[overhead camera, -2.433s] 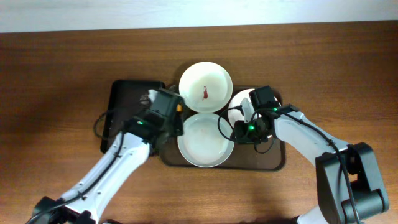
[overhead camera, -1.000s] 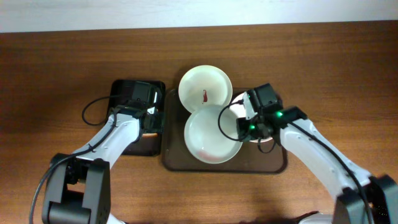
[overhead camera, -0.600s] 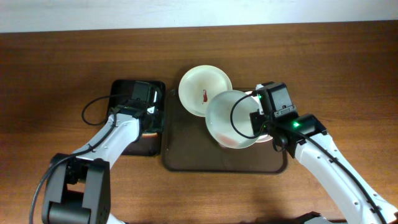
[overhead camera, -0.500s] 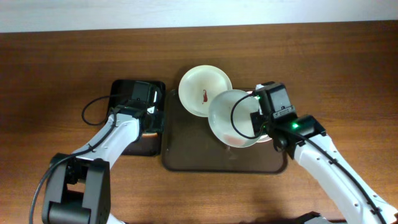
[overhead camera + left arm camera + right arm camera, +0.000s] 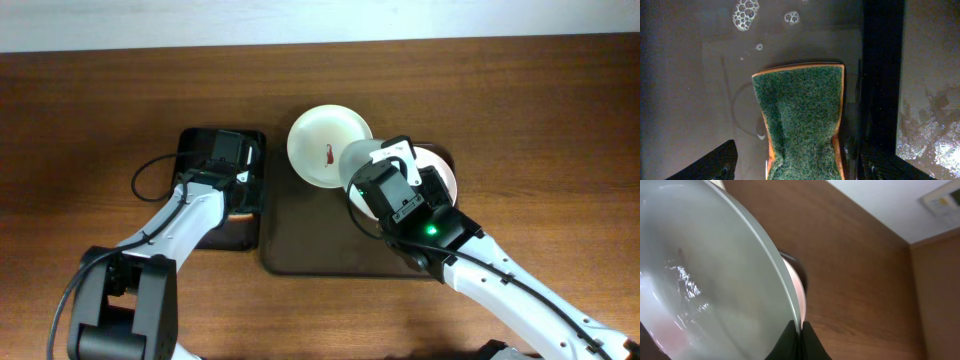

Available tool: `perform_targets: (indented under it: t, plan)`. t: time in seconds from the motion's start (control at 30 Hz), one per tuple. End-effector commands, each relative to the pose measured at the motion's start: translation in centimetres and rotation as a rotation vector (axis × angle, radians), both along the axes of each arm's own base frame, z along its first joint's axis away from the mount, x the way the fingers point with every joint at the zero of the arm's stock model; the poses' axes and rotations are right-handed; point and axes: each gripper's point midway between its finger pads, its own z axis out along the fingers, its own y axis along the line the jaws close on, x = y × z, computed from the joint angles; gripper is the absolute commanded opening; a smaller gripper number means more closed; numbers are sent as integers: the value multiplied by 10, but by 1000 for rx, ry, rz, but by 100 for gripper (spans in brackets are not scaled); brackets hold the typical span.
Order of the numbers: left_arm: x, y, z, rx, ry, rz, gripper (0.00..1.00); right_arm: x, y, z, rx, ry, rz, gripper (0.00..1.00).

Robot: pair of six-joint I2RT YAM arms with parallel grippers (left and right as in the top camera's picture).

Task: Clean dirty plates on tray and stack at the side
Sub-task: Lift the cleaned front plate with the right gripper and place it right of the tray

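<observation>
While the right claw (image 5: 800, 332) pinches the rim of the lifted plate (image 5: 705, 280), the left claw (image 5: 800, 167) hangs spread wide over the sponge (image 5: 800, 115).
Lifted plate tilts steeply, wet sheen inside, raised above the right half of the brown tray (image 5: 310, 240). Smeared plate (image 5: 325, 135) sits at the tray's far edge, red mark at centre. Third plate (image 5: 445, 175) lies at the tray's right end, partly under the right arm. Sponge rests green side up in the black tray (image 5: 190, 140), left of the brown tray. Bare worktop (image 5: 540, 120) lies to the tray's right, so the right arm is nearer for stacking. Likely move: outward to the right, levelling the plate before setdown.
</observation>
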Motion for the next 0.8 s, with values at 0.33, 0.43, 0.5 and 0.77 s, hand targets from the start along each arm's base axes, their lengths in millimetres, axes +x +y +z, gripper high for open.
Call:
perform_targets:
  t: [0.33,0.43,0.5,0.77]
  plan:
    - [1,1,-1,3,2,-4,79,7,-11,17,199,-116,-171,4]
    - [3,1,-1,2,-5,-4,81,13,-17,2,345,-47,-207,4]
    - [5,0,0,-1,-16,-4,81,18,-30,-6,428,-3,-240,4]
    - [17,-10,5,-51,-65,-20,82,31,-121,-19,872,73,-426,4]
